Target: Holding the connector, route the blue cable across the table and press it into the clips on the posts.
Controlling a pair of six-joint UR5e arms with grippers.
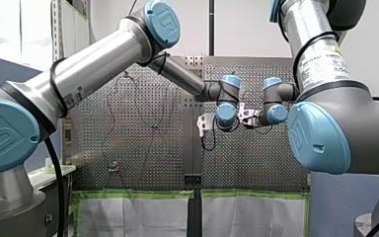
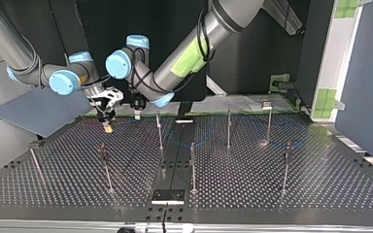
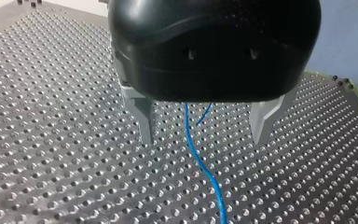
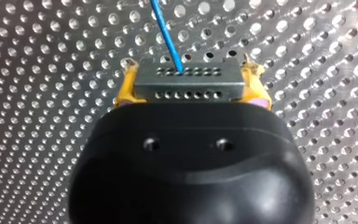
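Observation:
In the right wrist view my right gripper [image 4: 189,70] is shut on a grey connector [image 4: 189,86] with rows of small holes, its yellow pads [image 4: 127,88] pressed to both ends. The blue cable [image 4: 168,37] leaves the connector's far face and runs off over the perforated table [image 4: 37,93]. In the left wrist view my left gripper [image 3: 204,133] hangs open just above the table, with the blue cable [image 3: 200,158] lying between its metal fingers [image 3: 142,116], untouched. In the top view my right gripper [image 2: 108,125] and left gripper [image 2: 137,114] are close together at the far edge.
Several thin upright posts stand across the table in the top view, among them the nearest to the grippers [image 2: 159,130], another toward the view's right [image 2: 228,127] and one near the front [image 2: 193,167]. A black plate [image 2: 167,196] sits at the front edge. Blue cable [image 2: 201,142] lies loose mid-table.

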